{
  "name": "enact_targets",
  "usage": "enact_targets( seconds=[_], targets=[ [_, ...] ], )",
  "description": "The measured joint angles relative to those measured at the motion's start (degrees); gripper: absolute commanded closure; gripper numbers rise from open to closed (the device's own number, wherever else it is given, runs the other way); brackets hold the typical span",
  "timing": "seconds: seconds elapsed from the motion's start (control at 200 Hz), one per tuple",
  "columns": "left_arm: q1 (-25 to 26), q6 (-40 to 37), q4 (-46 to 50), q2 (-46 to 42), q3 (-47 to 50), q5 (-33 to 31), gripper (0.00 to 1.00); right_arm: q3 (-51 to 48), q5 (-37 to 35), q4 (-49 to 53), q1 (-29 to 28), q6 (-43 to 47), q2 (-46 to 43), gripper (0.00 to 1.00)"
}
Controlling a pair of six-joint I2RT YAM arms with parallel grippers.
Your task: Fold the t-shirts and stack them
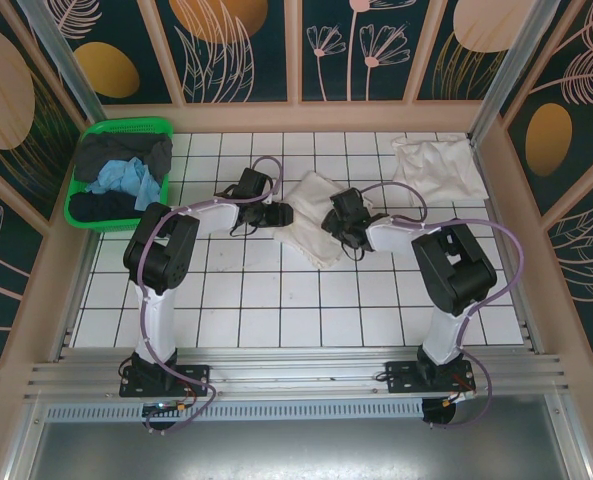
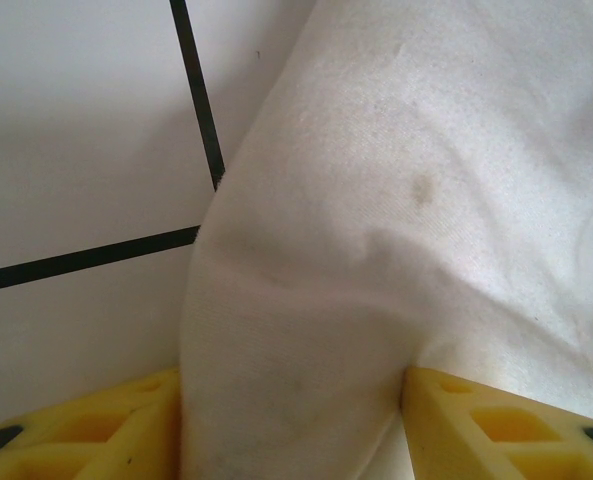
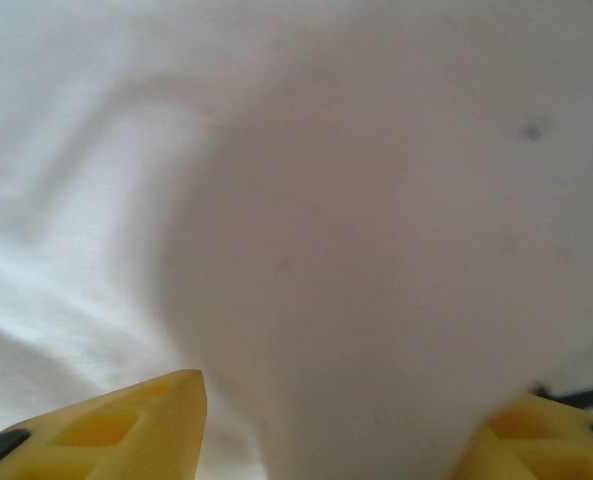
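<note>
A white t-shirt (image 1: 314,218) lies partly folded in the middle of the tiled table, between my two grippers. My left gripper (image 1: 279,213) is at its left edge. In the left wrist view a bunched fold of the shirt (image 2: 376,250) fills the gap between the yellow fingers (image 2: 106,430), touching both, and rises off the tiles. My right gripper (image 1: 336,224) is at the shirt's right edge. Its yellow fingers (image 3: 126,425) stand wide apart, and a blurred bulge of shirt (image 3: 356,300) sits between them. A second white t-shirt (image 1: 438,166) lies rumpled at the back right.
A green basket (image 1: 76,205) at the back left holds dark garments (image 1: 126,152) and a light blue cloth (image 1: 124,180). Wooden frame walls close in the table on three sides. Bare tiles (image 1: 276,310) stretch between the shirt and the arm bases.
</note>
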State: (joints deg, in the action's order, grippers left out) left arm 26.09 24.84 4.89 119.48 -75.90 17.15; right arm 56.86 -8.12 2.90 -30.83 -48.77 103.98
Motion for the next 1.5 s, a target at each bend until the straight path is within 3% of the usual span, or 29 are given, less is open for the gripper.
enact_targets(
  seconds=[0.215, 0.36, 0.495, 0.616, 0.826, 1.116, 1.501],
  targets=[
    [0.0, -0.2, 0.1, 0.0, 0.0, 0.0, 0.46, -3.5, 1.0, -2.8, 0.1, 0.5, -1.5, 0.45],
    [0.0, -0.2, 0.3, -0.1, 0.0, 0.0, 0.46, -3.3, 1.8, -2.2, 1.0, 1.0, -1.1, 0.67],
    [0.0, -0.2, 0.6, -0.3, 0.0, 0.5, 0.46, -2.6, 3.1, -1.2, 2.6, 2.6, -0.5, 1.00],
    [0.1, -0.6, 2.5, -1.2, 0.3, 0.5, 0.40, -1.3, 5.2, -1.5, 4.8, 6.2, 0.0, 1.00],
    [-0.1, -3.1, 10.0, -6.1, 1.0, -6.3, 0.36, 4.9, 7.0, 4.2, 10.6, 18.5, 0.3, 1.00],
    [-0.9, -3.4, 11.0, -10.7, 2.8, -10.0, 0.37, 15.8, -0.9, 12.9, 10.7, 37.9, 4.5, 1.00],
    [-2.0, -3.4, 12.1, -11.9, 6.1, -11.8, 0.37, 26.8, -4.1, 17.5, 13.9, 55.1, 6.5, 1.00]
  ],
)
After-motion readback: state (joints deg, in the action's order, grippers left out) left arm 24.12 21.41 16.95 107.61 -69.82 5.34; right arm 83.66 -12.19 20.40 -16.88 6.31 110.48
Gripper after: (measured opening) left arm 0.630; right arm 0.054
